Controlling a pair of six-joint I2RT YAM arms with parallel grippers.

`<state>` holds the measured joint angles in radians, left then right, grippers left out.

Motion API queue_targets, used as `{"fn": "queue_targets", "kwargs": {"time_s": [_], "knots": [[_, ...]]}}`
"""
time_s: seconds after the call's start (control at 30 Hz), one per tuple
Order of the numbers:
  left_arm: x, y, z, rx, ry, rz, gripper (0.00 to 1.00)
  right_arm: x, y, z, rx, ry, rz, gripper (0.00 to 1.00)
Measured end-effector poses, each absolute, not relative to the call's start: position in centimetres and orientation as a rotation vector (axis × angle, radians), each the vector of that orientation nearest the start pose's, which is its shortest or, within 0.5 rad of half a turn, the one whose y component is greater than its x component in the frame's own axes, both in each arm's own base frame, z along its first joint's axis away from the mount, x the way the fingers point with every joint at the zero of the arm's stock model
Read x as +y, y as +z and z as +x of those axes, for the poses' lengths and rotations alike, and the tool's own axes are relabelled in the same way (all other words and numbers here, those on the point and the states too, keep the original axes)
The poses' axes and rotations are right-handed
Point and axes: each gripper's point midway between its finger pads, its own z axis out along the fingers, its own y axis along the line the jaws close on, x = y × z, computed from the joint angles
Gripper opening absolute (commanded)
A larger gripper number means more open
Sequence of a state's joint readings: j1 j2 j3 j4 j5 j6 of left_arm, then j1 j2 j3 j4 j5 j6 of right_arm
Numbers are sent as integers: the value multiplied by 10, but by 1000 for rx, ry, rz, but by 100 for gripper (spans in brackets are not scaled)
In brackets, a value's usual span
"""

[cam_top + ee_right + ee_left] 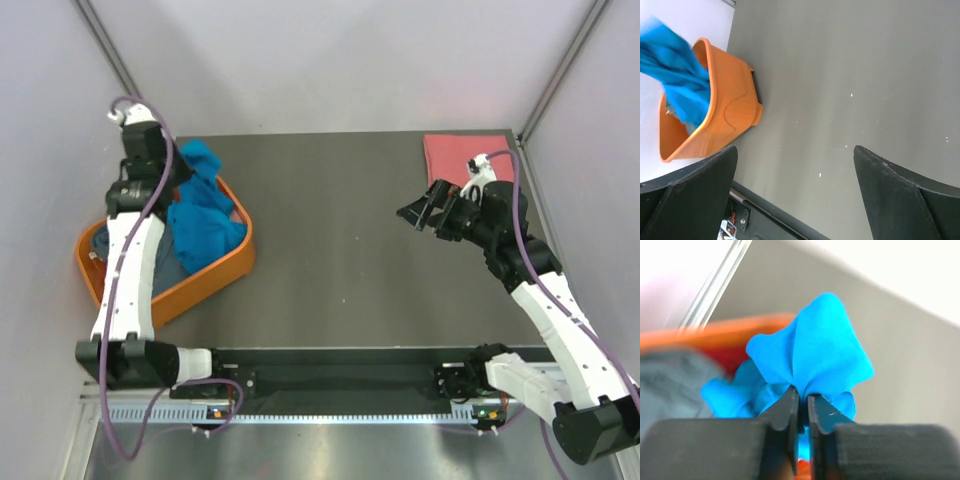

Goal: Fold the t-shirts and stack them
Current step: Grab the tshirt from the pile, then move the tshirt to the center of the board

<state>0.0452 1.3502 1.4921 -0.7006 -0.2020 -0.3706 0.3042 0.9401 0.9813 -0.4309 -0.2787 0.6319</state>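
Note:
A bright blue t-shirt [205, 215] rises crumpled out of the orange basket [225, 270] at the left of the table. My left gripper [178, 165] is above the basket's far side. In the left wrist view that gripper [803, 397] is shut on a bunched fold of the blue t-shirt [815, 350]. A grey-blue t-shirt [670, 385] lies lower in the basket [715, 332]. A salmon-pink t-shirt [460, 155] lies folded flat at the table's far right corner. My right gripper [420, 213] hovers open just in front of it, with nothing between its fingers [795, 148].
In the right wrist view the orange basket [725, 105] stands far off with the blue t-shirt [675, 75] hanging above it. Dark bare tabletop [340, 240] lies between the basket and the pink shirt. Light walls enclose the table on three sides.

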Motion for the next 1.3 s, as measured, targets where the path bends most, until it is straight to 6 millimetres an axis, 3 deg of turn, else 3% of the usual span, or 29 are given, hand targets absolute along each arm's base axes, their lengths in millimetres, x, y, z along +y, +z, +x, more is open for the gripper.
{"fn": "queue_targets", "kwargs": {"time_s": [0.03, 0.13, 0.3, 0.37, 0.47, 0.6, 0.7, 0.73, 0.8, 0.87, 1.0, 1.07, 1.2, 1.3], "knots": [[33, 327, 385, 1972, -22, -523, 0, 163, 275, 276, 2047, 878, 143, 100], [7, 420, 376, 1729, -225, -412, 0, 164, 277, 275, 2042, 893, 143, 100], [-69, 562, 349, 1316, -738, -147, 0, 165, 284, 276, 2013, 909, 148, 100], [-104, 603, 334, 1191, -963, -18, 0, 165, 285, 276, 2010, 907, 149, 100], [-151, 627, 316, 1103, -1221, 157, 0, 161, 285, 275, 2005, 890, 161, 100], [-220, 592, 316, 1206, -1440, 312, 0, 155, 288, 275, 1990, 859, 183, 100], [-264, 540, 316, 1347, -1532, 403, 10, 151, 287, 275, 1988, 835, 201, 100], [-278, 516, 316, 1413, -1555, 432, 17, 150, 286, 275, 1993, 827, 208, 100], [-295, 471, 315, 1529, -1566, 465, 49, 147, 281, 274, 2011, 806, 224, 100], [-308, 410, 313, 1696, -1571, 482, 57, 144, 277, 273, 2027, 788, 237, 100], [-313, 296, 301, 2031, -1582, 474, 59, 140, 268, 274, 2045, 758, 261, 100], [-306, 253, 294, 2181, -1537, 433, 59, 140, 257, 273, 2067, 753, 267, 100], [-283, 207, 294, 2358, -1290, 369, 56, 143, 212, 273, 2177, 744, 303, 98], [-262, 198, 296, 2398, -1092, 341, 56, 144, 165, 269, 2304, 719, 351, 93]]}}
